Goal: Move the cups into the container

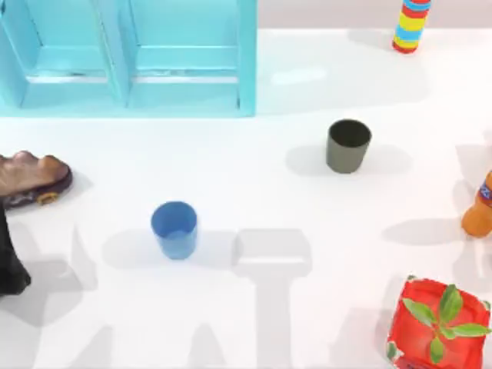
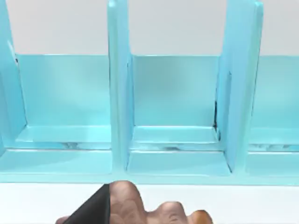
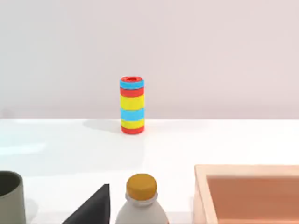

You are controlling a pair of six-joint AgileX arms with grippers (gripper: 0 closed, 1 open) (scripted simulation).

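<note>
The blue cup is standing upright left of centre, nearer than the olive cup, which is sitting well apart to its right. Both are lying outside the turquoise container at the far left. Left arm is waiting at the left edge; I cannot tell either gripper's opening.

Bright blue cup; olive-grey cup; turquoise container; red-yellow-blue striped stack.
</note>
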